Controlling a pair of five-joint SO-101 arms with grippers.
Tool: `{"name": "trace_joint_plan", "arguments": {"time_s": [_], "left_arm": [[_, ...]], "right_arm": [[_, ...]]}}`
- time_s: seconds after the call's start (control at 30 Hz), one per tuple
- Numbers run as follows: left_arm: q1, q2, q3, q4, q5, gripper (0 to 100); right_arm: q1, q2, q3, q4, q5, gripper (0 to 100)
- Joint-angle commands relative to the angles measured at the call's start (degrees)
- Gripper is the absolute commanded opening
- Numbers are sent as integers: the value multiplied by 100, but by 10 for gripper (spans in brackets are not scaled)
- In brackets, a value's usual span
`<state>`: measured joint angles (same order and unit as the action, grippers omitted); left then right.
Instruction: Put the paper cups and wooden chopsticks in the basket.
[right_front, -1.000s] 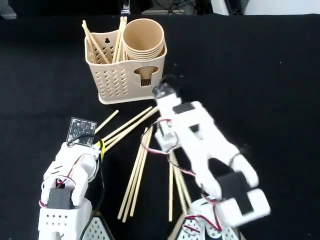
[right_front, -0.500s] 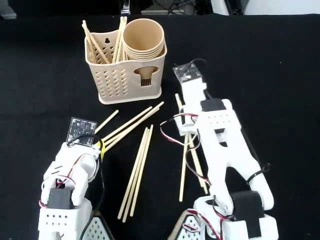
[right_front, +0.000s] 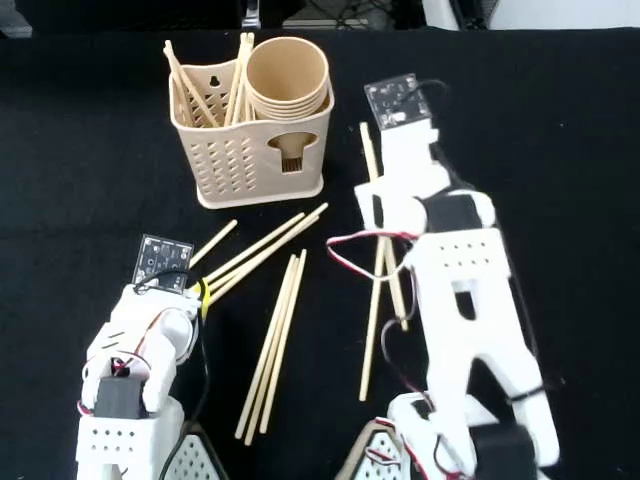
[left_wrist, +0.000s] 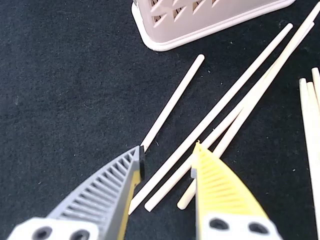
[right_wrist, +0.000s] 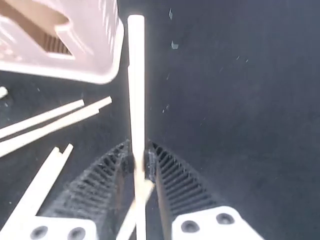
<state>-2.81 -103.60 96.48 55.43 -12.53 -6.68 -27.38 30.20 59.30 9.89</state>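
**Right gripper clamped on two chopsticks, right of the basket**

Right gripper (right_wrist: 140, 147): jaws closed on two wooden chopsticks side by side. The grip sits partway along the sticks. A long free length runs out past the fingertips toward the far side of the table (right_front: 560, 150). A pale sliver shows below the jaws, and I cannot tell whether it is a third stick.

Position: in the high view the held chopsticks lie just right of the basket (right_front: 250, 165), apart from its wall. They lie roughly near-to-far, with their far tips about level with the basket's middle. How high they sit above the cloth is not readable.

Handling, as a judgement: the sticks are light, stiff, thin and smooth, so they may pivot or slide in a two-finger pinch. A hold nearer the middle would limit swing. To drop into a compartment they need tipping toward upright.

Left gripper (left_wrist: 168, 150): jaws apart and holding nothing. It hangs over the near ends of the loose chopsticks (left_wrist: 240, 107) that fan toward the basket.

Basket contents: the paper cups (right_front: 287, 70) are stacked in the right compartment and several chopsticks stand in the left. More sticks (right_front: 275, 340) lie on the cloth between the arms.
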Motion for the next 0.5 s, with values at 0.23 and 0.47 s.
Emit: {"name": "trace_joint_plan", "arguments": {"time_s": [0.23, 0.47], "left_arm": [[57, -62, 84, -26, -44, 177], [66, -62, 84, -26, -44, 177]], "right_arm": [[26, -1385, -321, 211, -35, 12], [-176, -1569, -690, -105, -387, 12]]}}
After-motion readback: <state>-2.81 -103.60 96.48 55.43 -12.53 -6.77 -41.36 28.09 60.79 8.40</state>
